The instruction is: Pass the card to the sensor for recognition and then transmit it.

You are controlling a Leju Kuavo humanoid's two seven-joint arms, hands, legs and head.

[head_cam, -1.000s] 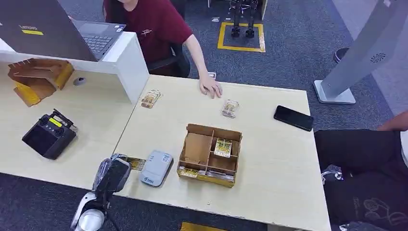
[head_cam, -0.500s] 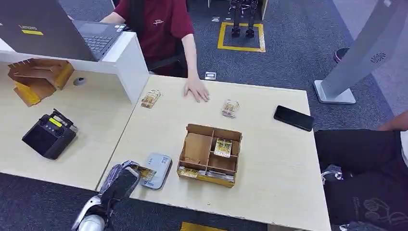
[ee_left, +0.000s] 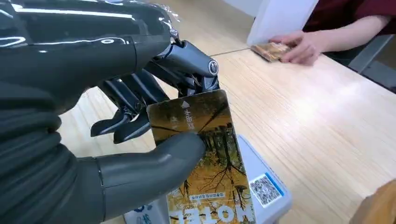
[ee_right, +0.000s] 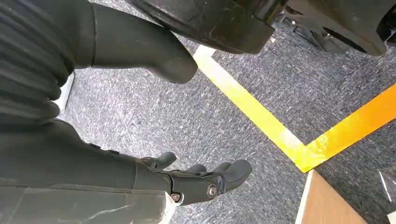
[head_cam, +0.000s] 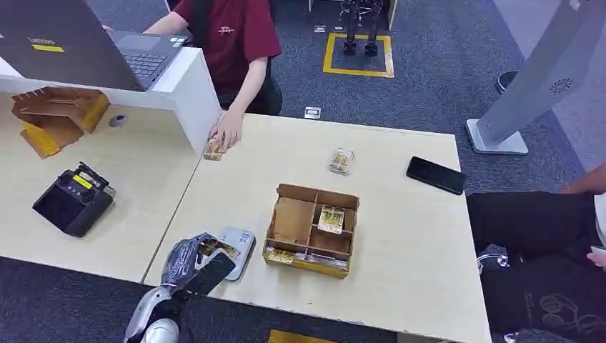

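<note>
Showing autumn trees, HOTEL-printed card [ee_left: 205, 158]

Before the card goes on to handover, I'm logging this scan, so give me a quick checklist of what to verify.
1. Left hand grips the card: ok.
2. Card is over the sensor: ok.
3. Card touches the sensor: cannot tell.
4. Sensor has recognised the card: cannot tell.
5. Right hand holds nothing: ok.
6. Person's hand is far from the sensor: ok.
</note>
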